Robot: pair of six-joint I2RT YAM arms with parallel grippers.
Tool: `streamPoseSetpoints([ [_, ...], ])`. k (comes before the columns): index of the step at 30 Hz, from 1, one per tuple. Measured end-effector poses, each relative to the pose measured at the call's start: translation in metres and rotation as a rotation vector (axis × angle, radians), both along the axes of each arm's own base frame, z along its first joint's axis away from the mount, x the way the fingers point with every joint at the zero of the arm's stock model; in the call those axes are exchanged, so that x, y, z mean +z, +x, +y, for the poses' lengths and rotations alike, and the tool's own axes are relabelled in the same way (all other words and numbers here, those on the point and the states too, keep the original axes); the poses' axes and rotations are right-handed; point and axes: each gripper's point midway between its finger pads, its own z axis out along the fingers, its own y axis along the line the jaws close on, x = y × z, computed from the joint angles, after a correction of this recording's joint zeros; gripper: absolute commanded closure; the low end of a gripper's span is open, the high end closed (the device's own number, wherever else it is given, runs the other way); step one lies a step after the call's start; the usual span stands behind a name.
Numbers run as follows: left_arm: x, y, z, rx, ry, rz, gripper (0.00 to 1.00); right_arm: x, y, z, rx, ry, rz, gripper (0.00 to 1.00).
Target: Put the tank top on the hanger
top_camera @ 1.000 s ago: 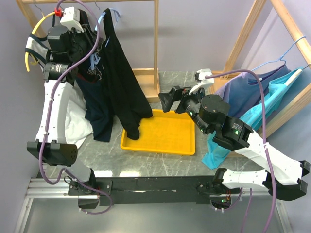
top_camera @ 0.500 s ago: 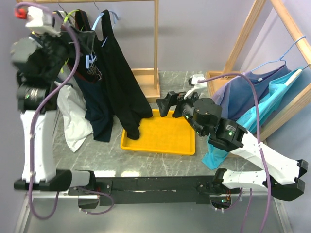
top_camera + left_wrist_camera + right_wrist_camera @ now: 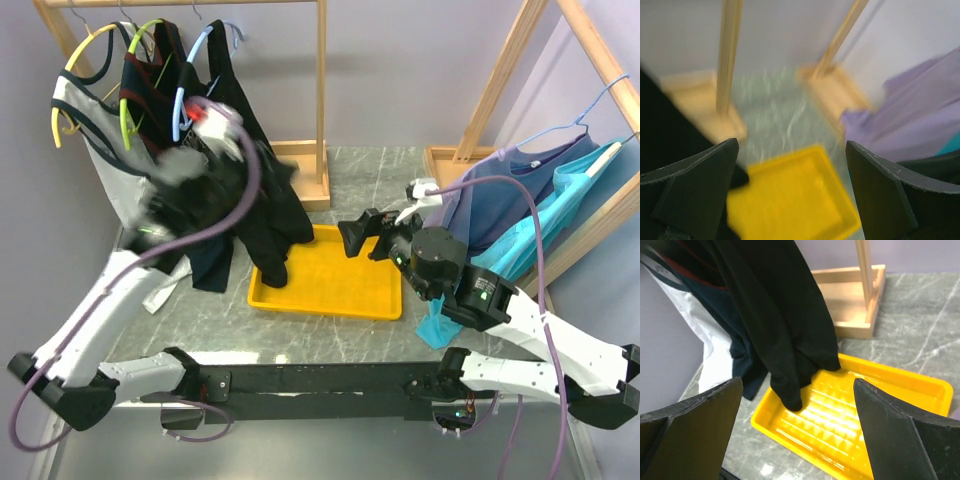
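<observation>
The black tank top [image 3: 282, 222] hangs from the light-blue hanger [image 3: 186, 80] on the left wooden rack. Its lower end droops into the yellow tray [image 3: 350, 282]. My left gripper [image 3: 791, 146] is open and empty, and its view is blurred by motion. It looks past the black fabric [image 3: 667, 127] onto the tray [image 3: 800, 200]. In the top view that arm [image 3: 195, 195] crosses in front of the hanging clothes. My right gripper [image 3: 797, 382] is open and empty. It hovers above the tray [image 3: 875, 415] and faces the tank top [image 3: 785, 310] without touching it.
A yellow-green hanger and a yellow one carry a navy top and a white-grey top on the same rack. The rack's wooden base [image 3: 300, 170] stands behind the tray. A second wooden rack at the right holds purple [image 3: 510, 190] and teal [image 3: 560, 200] garments.
My left gripper has opened and its arm has swung from the top of the rack down and right, toward the tray. The right arm has shifted slightly.
</observation>
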Motion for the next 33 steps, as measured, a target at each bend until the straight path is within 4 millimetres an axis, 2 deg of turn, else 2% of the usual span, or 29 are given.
streamPoseSetpoints([
  [1, -0.028, 0.003, -0.006, 0.008, 0.021, 0.057, 0.05, -0.005, -0.001, -0.002, -0.004, 0.001, 0.004, 0.0],
  [3, -0.099, 0.005, -0.013, 0.047, 0.071, 0.193, 0.04, -0.015, -0.002, -0.005, -0.008, -0.005, 0.016, 0.0],
  [4, -0.136, 0.006, -0.011, 0.081, 0.101, 0.266, 0.02, -0.022, -0.003, -0.006, -0.01, -0.009, 0.025, 0.0],
  [6, -0.197, 0.003, -0.003, 0.155, 0.142, 0.383, 0.01, -0.033, -0.004, -0.006, -0.011, -0.02, 0.042, 0.0],
  [8, -0.238, -0.003, 0.011, 0.226, 0.161, 0.459, 0.01, -0.042, -0.004, -0.006, -0.013, -0.027, 0.055, 0.0],
  [10, -0.268, -0.01, 0.027, 0.303, 0.154, 0.51, 0.01, -0.05, -0.004, -0.005, -0.012, -0.033, 0.067, 0.0],
  [12, -0.282, -0.014, 0.038, 0.357, 0.142, 0.53, 0.01, -0.057, -0.004, -0.004, -0.011, -0.037, 0.079, 0.0],
  [15, -0.292, -0.004, 0.044, 0.411, 0.106, 0.54, 0.0, -0.063, -0.005, -0.003, -0.007, -0.036, 0.09, 0.0],
  [18, -0.303, 0.022, 0.052, 0.455, 0.069, 0.558, 0.0, -0.065, -0.006, 0.0, 0.002, -0.028, 0.097, 0.0],
  [23, -0.338, 0.062, 0.073, 0.513, 0.05, 0.645, 0.03, -0.065, -0.007, 0.002, 0.009, -0.019, 0.1, 0.0],
  [27, -0.333, 0.087, 0.065, 0.495, 0.004, 0.648, 0.11, -0.064, -0.006, 0.002, 0.009, -0.017, 0.099, 0.0],
  [30, -0.323, 0.106, 0.052, 0.467, -0.03, 0.631, 0.25, -0.065, -0.006, 0.002, 0.009, -0.018, 0.099, 0.0],
  [31, -0.321, 0.111, 0.048, 0.46, -0.041, 0.627, 0.4, -0.065, -0.006, 0.002, 0.009, -0.019, 0.1, 0.0],
  [33, -0.322, 0.119, 0.042, 0.449, -0.056, 0.629, 0.54, -0.066, -0.006, 0.003, 0.01, -0.021, 0.101, 0.0],
])
